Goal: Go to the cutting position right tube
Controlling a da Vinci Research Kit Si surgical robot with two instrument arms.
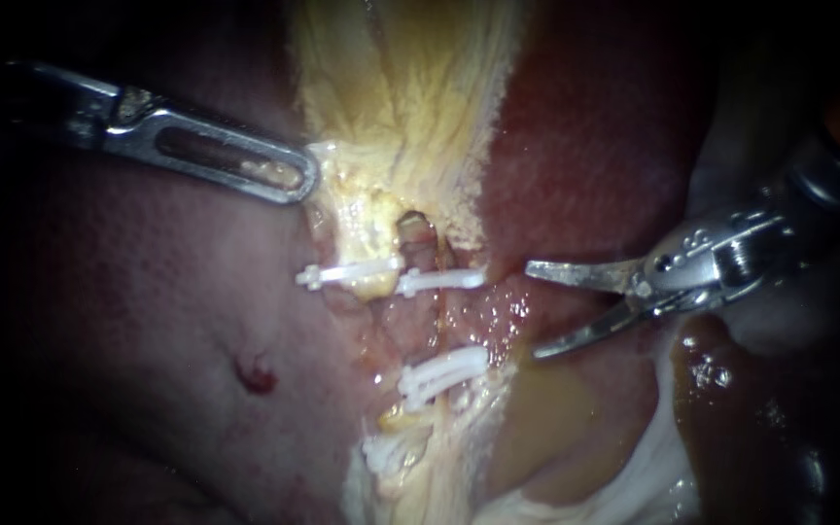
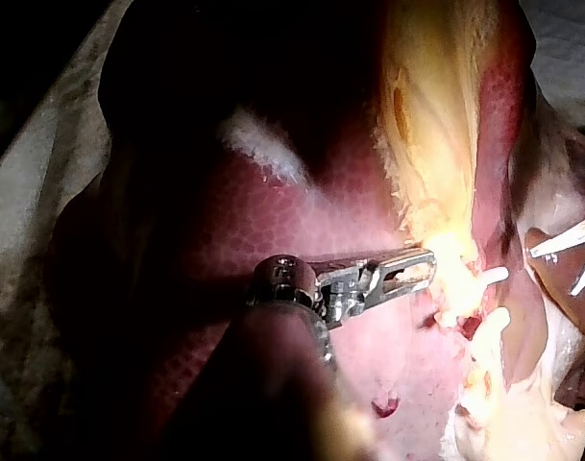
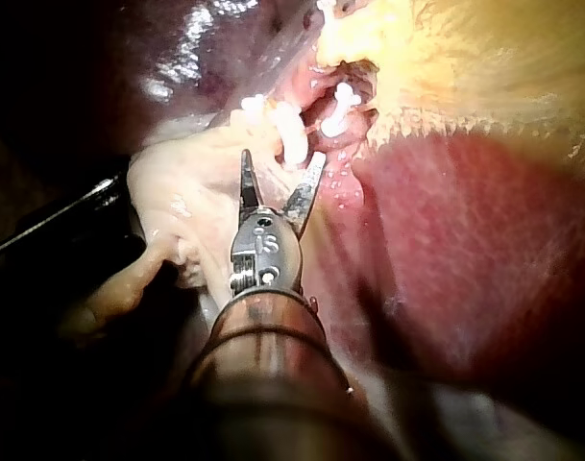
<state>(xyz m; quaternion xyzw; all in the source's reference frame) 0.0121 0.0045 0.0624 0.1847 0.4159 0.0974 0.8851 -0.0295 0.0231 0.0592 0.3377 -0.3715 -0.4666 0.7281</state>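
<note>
The surroundings mostly drop off into black in all three views. The light is one hard, warm pool that's bright enough to blow out the middle and is pretty much gone by the edges. The left wrist view shows a bit more: a pale, stained cloth (image 2: 28, 221) lying out past the shadowed fringe, and a second pale patch of cloth (image 2: 572, 38) beyond the lit area on the far side.

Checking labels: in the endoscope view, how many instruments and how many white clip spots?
Instruments: 2 (left instrument, right instrument)
White clip spots: 4; bunched clips can't be separated
Total: 6
</note>
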